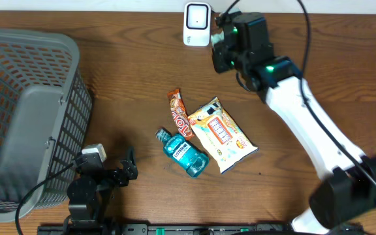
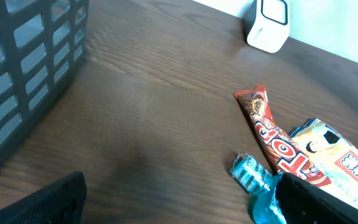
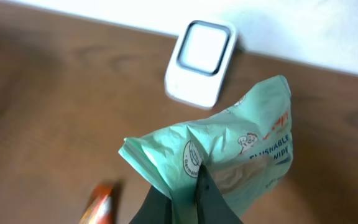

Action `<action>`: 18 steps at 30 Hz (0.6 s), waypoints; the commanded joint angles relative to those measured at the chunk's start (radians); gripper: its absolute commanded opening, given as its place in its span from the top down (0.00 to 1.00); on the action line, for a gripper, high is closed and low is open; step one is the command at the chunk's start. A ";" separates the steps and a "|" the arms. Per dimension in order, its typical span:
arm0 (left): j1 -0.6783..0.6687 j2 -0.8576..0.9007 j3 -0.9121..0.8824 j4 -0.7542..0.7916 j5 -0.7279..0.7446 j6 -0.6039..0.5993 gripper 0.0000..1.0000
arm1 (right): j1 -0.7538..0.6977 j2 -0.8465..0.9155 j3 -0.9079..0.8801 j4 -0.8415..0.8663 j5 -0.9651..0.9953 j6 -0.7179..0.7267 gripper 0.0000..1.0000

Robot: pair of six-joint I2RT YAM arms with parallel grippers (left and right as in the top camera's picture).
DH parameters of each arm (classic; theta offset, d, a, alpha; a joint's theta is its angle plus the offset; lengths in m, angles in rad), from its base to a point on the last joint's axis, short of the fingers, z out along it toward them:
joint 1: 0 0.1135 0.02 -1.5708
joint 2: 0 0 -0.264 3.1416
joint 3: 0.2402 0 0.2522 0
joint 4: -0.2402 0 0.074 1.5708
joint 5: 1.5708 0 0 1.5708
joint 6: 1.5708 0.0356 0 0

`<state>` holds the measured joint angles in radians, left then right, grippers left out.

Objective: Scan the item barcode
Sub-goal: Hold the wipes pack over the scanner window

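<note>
The right end effector (image 3: pixel 197 186) is pinching a wipes pack (image 3: pixel 229 143), likely soft and light, by its crumpled edge near the scanner (image 3: pixel 201 62) at the counter's (image 1: pixel 129 78) far edge; the left end effector (image 1: pixel 131 165) is gaping empty.

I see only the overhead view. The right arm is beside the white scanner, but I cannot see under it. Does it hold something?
Observer: Yes. The right fingers are shut on a green wipes packet.
Operator: Is a barcode visible on it?
Observer: Not from the right wrist camera. Only other print shows there, and the scanner stands just beyond the packet.
Operator: And the other arm?
Observer: The left fingers are wide open, with bare table between them and a blue bottle beside one.
</note>
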<state>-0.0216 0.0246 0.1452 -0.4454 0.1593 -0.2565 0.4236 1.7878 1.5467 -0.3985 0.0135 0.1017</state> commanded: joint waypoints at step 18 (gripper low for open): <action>-0.002 0.001 -0.014 -0.016 0.012 0.013 0.02 | 0.003 0.566 0.526 0.242 0.199 -0.266 0.99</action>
<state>-0.0216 0.0246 0.1452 -0.4454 0.1593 -0.2565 0.4232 2.2822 1.9442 -0.1326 0.1806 -0.0753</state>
